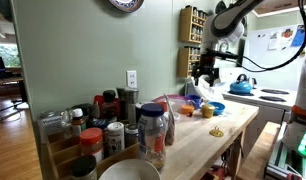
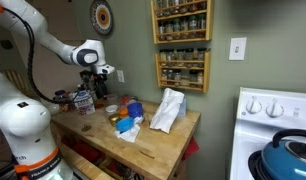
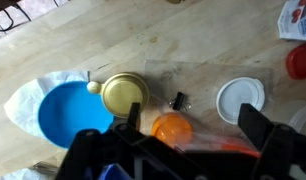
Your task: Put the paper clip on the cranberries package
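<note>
In the wrist view the paper clip [image 3: 178,100], a small black binder clip, lies on the wooden table between a yellow lid [image 3: 125,93] and a white lid [image 3: 240,100]. My gripper [image 3: 189,128] is open and empty, hanging well above the table and the clip, with one finger on each side. A reddish-pink strip, probably the cranberries package [image 3: 221,148], shows below an orange round thing [image 3: 173,128] and is mostly hidden by the gripper body. The gripper also shows in both exterior views [image 1: 203,72] [image 2: 98,92], above the cluttered part of the table.
A blue bowl [image 3: 63,112] sits left of the yellow lid. A red object [image 3: 301,62] and a white printed bag [image 3: 296,18] lie at the right. Jars and bottles [image 1: 143,125] crowd one table end; a white bag [image 2: 168,110] stands near the stove [image 2: 278,140].
</note>
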Available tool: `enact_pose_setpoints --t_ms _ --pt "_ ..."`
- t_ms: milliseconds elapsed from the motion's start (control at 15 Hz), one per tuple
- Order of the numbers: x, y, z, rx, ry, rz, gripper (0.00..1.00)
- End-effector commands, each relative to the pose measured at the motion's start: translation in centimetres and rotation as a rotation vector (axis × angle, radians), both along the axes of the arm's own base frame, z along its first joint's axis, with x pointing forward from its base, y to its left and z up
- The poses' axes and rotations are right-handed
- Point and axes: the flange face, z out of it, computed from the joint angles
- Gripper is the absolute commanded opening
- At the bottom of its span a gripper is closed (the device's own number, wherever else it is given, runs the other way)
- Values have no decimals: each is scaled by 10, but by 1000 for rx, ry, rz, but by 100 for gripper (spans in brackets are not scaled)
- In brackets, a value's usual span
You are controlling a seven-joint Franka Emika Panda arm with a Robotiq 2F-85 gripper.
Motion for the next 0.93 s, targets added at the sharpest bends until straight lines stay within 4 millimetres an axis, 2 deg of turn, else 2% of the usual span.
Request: enact_pose_setpoints --t_ms 0,267,600,867 --pt "11 14 -36 16 -36 -77 100" --pt "23 25 -71 5 -50 -144 100" --pt "28 31 -107 7 -12 -239 100" --pt "33 36 -124 -5 -27 -265 89"
